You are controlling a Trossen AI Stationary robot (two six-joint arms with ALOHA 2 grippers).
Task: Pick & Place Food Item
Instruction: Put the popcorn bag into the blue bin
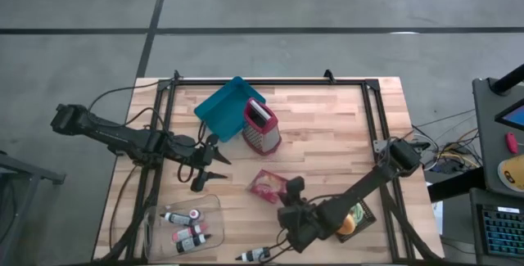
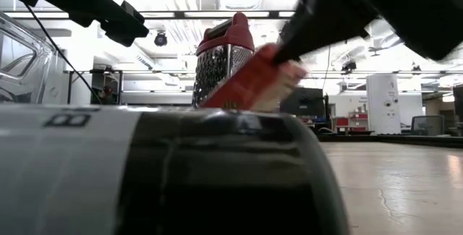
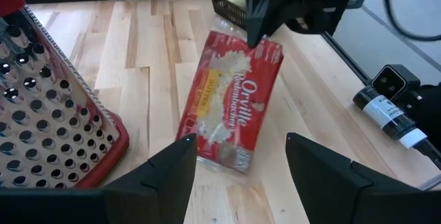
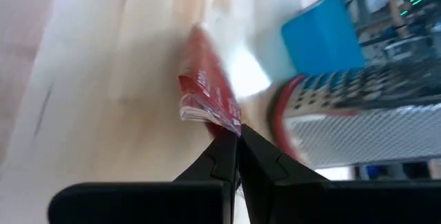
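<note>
The right gripper (image 1: 292, 191) has its jaws pinching one end of the popcorn packet (image 3: 231, 103), part raised off the worktop (image 1: 327, 127) beside the box grater (image 1: 261, 125) (placing remains). The left gripper (image 1: 214, 161) hovers nearby, jaws spread.

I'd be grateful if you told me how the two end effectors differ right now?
The left end effector is open and empty, over bare table near the grater. The right end effector is shut on the popcorn bag, pinching one edge. Both are dark, two-fingered, and face the bag.
</note>
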